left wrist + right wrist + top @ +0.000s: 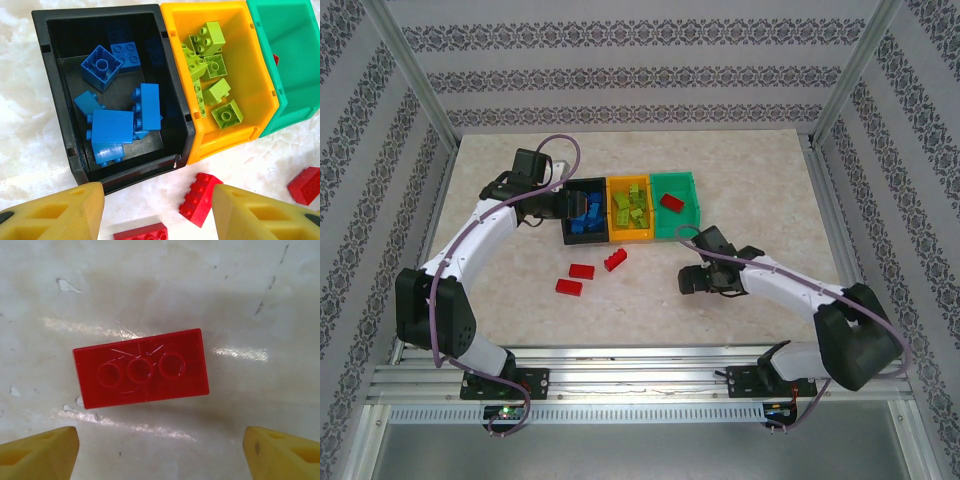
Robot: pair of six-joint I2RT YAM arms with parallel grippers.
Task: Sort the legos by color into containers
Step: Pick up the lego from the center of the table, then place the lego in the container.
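The right gripper (160, 452), jaws spread wide and empty, hangs over a red lego (141, 368) lying studs-down on the table (250, 290), long axis nearly finger to finger, so closing would probably clamp it end to end

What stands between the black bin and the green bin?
The orange-yellow bin, holding yellow-green bricks; the left wrist view shows it clearly.
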